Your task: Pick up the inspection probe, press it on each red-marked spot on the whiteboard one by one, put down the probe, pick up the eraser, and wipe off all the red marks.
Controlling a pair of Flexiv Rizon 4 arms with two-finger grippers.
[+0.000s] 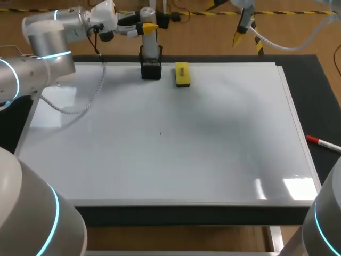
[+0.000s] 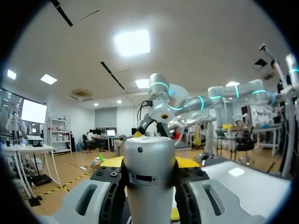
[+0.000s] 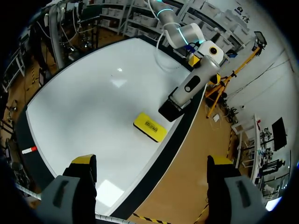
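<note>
Atop whiteboard: one probe, left tool clamped on it | one eraser

Quick count of what's sitting on the surface: 1 whiteboard, 1 silver probe, 1 black holder, 1 yellow eraser and 1 red-and-white marker. Then 2 hands, the left hand and the right hand, 2 yellow-tipped fingers each, so 4 tips total.
</note>
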